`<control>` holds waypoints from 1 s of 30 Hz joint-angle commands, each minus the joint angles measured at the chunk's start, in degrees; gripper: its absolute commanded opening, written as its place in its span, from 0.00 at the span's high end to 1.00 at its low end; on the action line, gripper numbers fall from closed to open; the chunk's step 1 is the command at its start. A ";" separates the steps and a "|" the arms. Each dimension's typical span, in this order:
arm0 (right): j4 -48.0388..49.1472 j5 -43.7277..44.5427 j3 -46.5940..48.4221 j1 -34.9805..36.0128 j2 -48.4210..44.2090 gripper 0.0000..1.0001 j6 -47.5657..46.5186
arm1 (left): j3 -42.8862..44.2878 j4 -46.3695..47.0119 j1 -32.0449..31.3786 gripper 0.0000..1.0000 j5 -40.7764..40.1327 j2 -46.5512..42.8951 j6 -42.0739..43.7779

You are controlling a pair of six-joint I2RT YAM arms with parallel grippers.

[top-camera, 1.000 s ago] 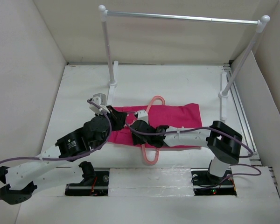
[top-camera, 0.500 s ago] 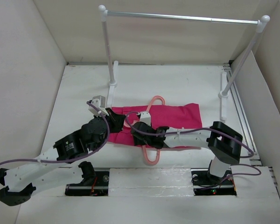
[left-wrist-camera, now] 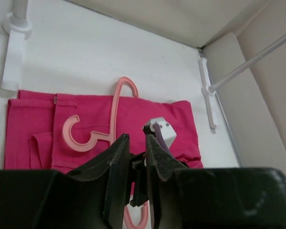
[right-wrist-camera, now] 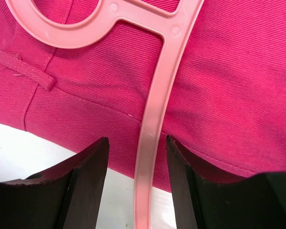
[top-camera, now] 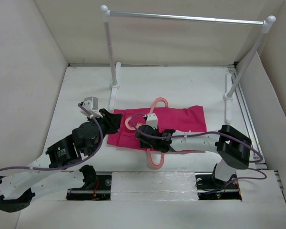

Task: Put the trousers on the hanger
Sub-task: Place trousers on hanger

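The magenta trousers [top-camera: 181, 119] lie flat in the middle of the table, waist to the left. The pale-pink hanger [top-camera: 154, 155] lies across them with its hook [top-camera: 131, 123] on the waist end. My right gripper [top-camera: 142, 132] is open and low over the trousers' near edge, one finger on each side of a hanger arm [right-wrist-camera: 150, 143] without pinching it; its fingers [right-wrist-camera: 86, 181] show in the wrist view. My left gripper [top-camera: 113, 120] hovers at the trousers' left end, jaws a narrow gap apart and empty. From the left wrist I see trousers [left-wrist-camera: 148, 117] and hanger [left-wrist-camera: 113, 114].
A white-and-silver garment rail [top-camera: 186, 18] spans the back, its left foot [top-camera: 113, 95] close to my left gripper and its right foot [top-camera: 227, 102] beside the trousers' right end. White walls enclose the table on three sides.
My left arm has drawn back to the left, off the trousers' waist. My right gripper has edged slightly right at the hanger. Trousers and hanger lie as before.
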 commanded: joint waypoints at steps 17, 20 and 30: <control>7.96 -6.59 0.18 -1.63 5.72 0.73 -1.58 | 4.66 -0.52 -0.22 0.77 -5.67 -3.36 3.59; 9.27 -4.66 1.07 -1.63 2.48 0.88 -3.34 | 5.01 -0.61 -0.22 0.77 -6.11 -3.53 3.67; 28.07 -8.69 -10.78 -2.16 -19.92 0.97 -8.00 | 5.19 0.26 -0.22 0.77 -5.93 -3.01 4.20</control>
